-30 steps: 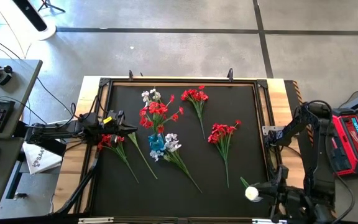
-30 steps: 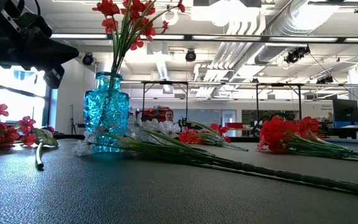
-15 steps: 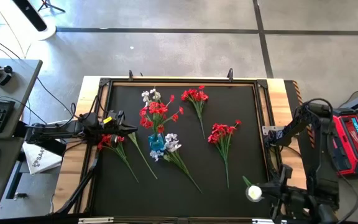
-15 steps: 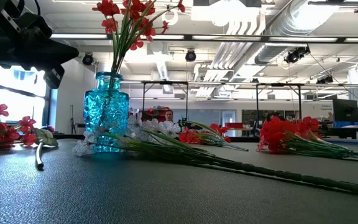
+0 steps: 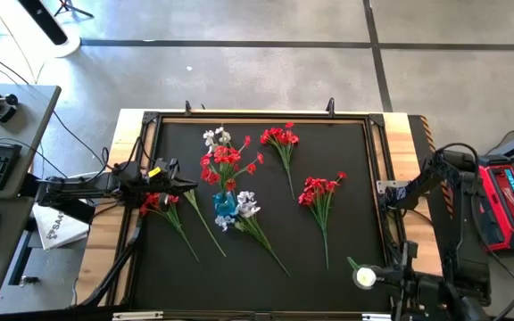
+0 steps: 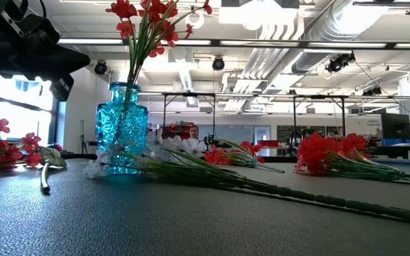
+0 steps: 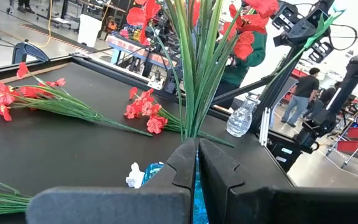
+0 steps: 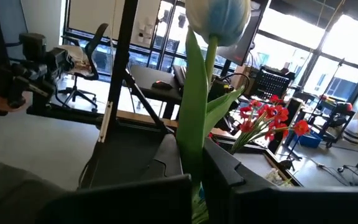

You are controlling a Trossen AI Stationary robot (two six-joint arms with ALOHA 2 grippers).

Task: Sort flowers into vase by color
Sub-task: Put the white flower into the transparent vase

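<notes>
White tulip (image 5: 361,277) sits pinched in the right gripper (image 5: 384,276) off the table's near right corner. The left gripper (image 5: 188,189) is shut, empty, beside the blue vase (image 5: 226,206) holding red flowers (image 5: 226,160). Risk: mixing colours, or toppling it.

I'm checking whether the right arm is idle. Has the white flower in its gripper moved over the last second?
Yes, slightly. In the high view the white flower in the right gripper has drifted rightwards, nearer the table's black edge frame.
</notes>
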